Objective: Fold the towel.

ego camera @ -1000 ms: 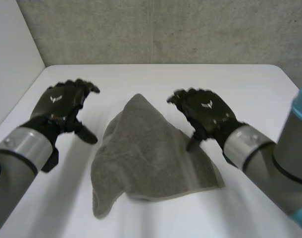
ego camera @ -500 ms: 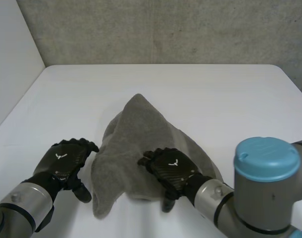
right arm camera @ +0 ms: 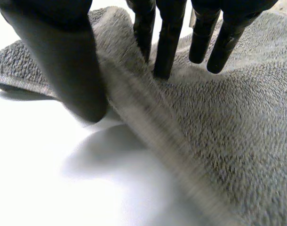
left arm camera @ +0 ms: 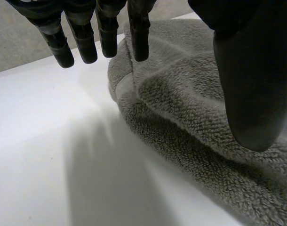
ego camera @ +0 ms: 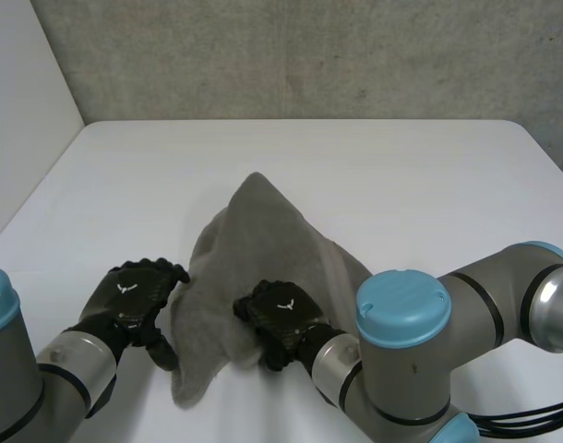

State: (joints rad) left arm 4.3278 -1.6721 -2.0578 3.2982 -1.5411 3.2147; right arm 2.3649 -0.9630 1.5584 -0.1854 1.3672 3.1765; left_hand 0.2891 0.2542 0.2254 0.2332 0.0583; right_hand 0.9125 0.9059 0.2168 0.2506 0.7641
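Note:
A grey towel (ego camera: 263, 245) lies rumpled in the middle of the white table (ego camera: 401, 175), with a peak pointing to the far side. My left hand (ego camera: 134, 293) is at its near left edge, open. In the left wrist view the straight fingers (left arm camera: 106, 33) hover over the towel's hem (left arm camera: 181, 113) and the thumb hangs above the cloth. My right hand (ego camera: 283, 314) rests on the near part of the towel. In the right wrist view a ridge of towel (right arm camera: 143, 117) is bunched up between the thumb (right arm camera: 63, 56) and the fingers (right arm camera: 167, 42).
A grey wall (ego camera: 309, 55) closes the far side of the table and a white panel (ego camera: 23, 111) stands at its left. My right arm's blue-capped elbow (ego camera: 403, 297) hangs over the near right part of the table.
Both hands have come from the far side down to the towel's near end. The right hand's fingers are starting to close on a fold of cloth; the left hand stays open at the left edge.

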